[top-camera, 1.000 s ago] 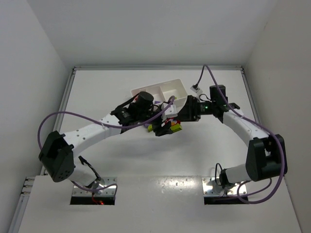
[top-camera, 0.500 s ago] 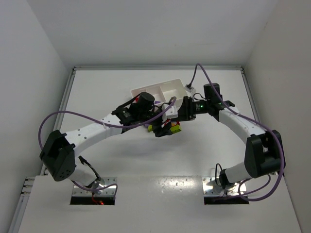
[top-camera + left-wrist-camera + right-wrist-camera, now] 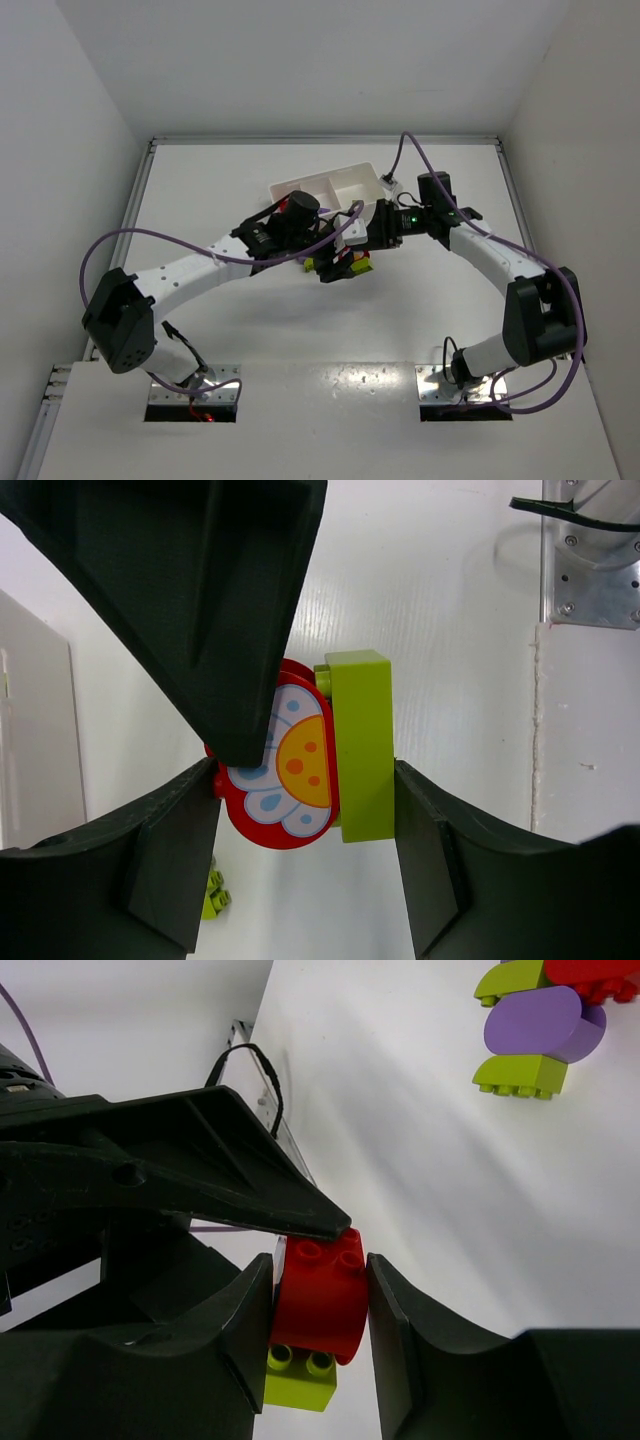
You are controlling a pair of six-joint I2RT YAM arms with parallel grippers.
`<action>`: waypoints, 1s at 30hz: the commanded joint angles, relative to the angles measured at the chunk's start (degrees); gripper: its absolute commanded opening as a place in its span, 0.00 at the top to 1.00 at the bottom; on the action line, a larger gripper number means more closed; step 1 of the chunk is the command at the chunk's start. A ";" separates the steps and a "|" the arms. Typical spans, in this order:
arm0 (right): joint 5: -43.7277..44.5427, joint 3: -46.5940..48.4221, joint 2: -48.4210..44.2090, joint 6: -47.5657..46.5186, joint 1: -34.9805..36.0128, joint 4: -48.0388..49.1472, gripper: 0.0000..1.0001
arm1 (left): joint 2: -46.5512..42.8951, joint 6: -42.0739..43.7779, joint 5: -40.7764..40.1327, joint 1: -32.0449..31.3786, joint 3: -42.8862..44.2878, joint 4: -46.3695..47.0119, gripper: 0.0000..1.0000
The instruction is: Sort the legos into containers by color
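1. The top view shows both arms reaching inward over the table and meeting near its middle, just on the near side of the white tray. The tray's right end is in view beyond the right arm.
2. At the meeting point, that view gives only a small knot of lime green and red under the black fingers. It does not show which brick is gripped.
3. The left wrist view settles it. The left gripper is narrowed onto a stacked pair. One finger is against the red brick, which has a flower printed on its face. The other finger is against the lime green brick joined to the red brick's right side.
4. A black wedge comes down from the top of that view — a finger of the other arm — and lies against the red brick.
5. In the right wrist view, the right gripper is drawn in narrow. Its pads press both sides of the red brick, and the lime green brick sticks out beneath it. The left arm's finger crosses just above.
6. Only the right wrist view clearly shows the loose cluster on the table at the far right. It is a purple brick with a lime green brick right against it, and more lime and red at the frame's edge. I cannot tell whether these are joined.
7. The left wrist view shows a small lime green piece lying on the table low in the frame.
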 commanded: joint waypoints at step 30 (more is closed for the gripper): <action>-5.49 -0.52 -3.26 4.88 -0.89 7.79 0.97 | -7.00 -9.62 -6.44 0.09 -6.17 9.71 0.00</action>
